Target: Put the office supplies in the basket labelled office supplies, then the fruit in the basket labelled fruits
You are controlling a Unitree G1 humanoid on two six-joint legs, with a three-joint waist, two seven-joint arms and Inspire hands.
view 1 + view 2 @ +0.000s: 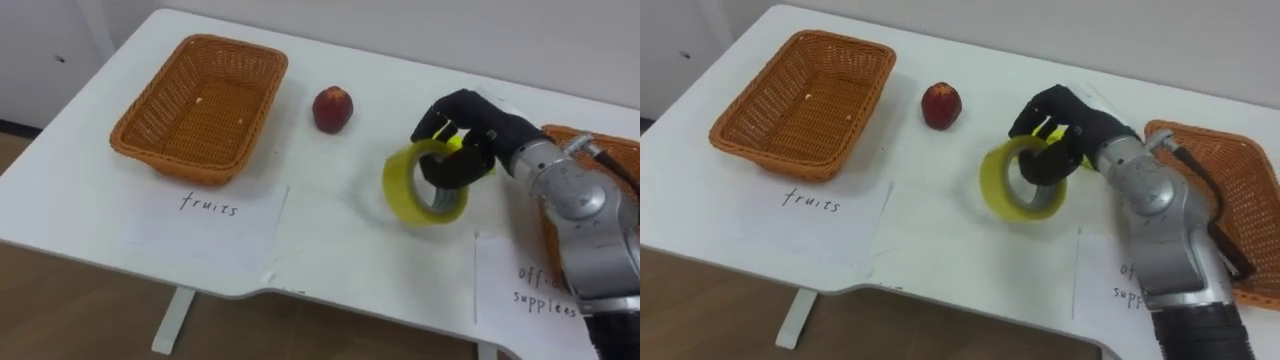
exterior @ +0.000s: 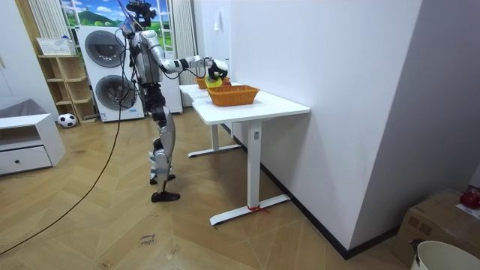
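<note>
Black right hand (image 1: 468, 132), fingers curled thru a yellow tape roll (image 1: 400, 192), holds it tilted low over the white table (image 1: 330, 250). Round red fruit (image 1: 333, 109) nearby, left. Orange wicker basket (image 1: 215, 170) further left; second wicker basket (image 1: 1200, 165) just right.

The white table (image 1: 330, 255) has a flat top with rounded corners. On its left part stands a rectangular orange wicker basket (image 1: 158, 103), and just in front of it lies a white sheet of paper (image 1: 200, 228) with handwriting. A red apple (image 1: 333, 109) lies to the right of this basket, apart from it. At the right edge stands a second orange wicker basket (image 1: 1230, 180), with a written white sheet (image 1: 1102, 290) in front of it.
</note>
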